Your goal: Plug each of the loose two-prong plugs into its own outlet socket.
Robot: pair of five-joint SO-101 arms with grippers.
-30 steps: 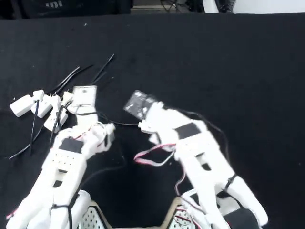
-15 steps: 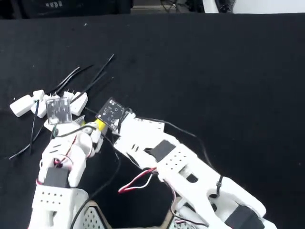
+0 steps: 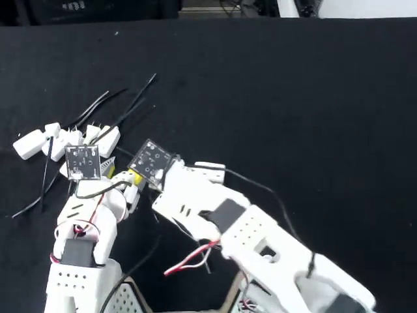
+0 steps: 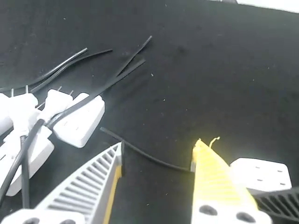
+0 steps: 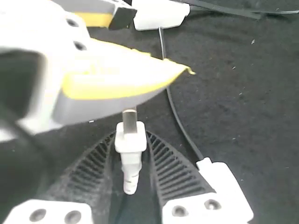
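Your left arm (image 3: 88,218) was white printed plastic with black motor blocks, a red-and-white wire loop and a black cable. Its left gripper (image 4: 159,144) had one white ribbed finger and one yellow finger (image 4: 212,177) with two screw holes at its base. Your right arm (image 3: 247,228) showed a perforated white shell, red-and-white wiring and a black tie. Your right gripper (image 5: 131,140) had dark ribbed fingers (image 5: 173,172).
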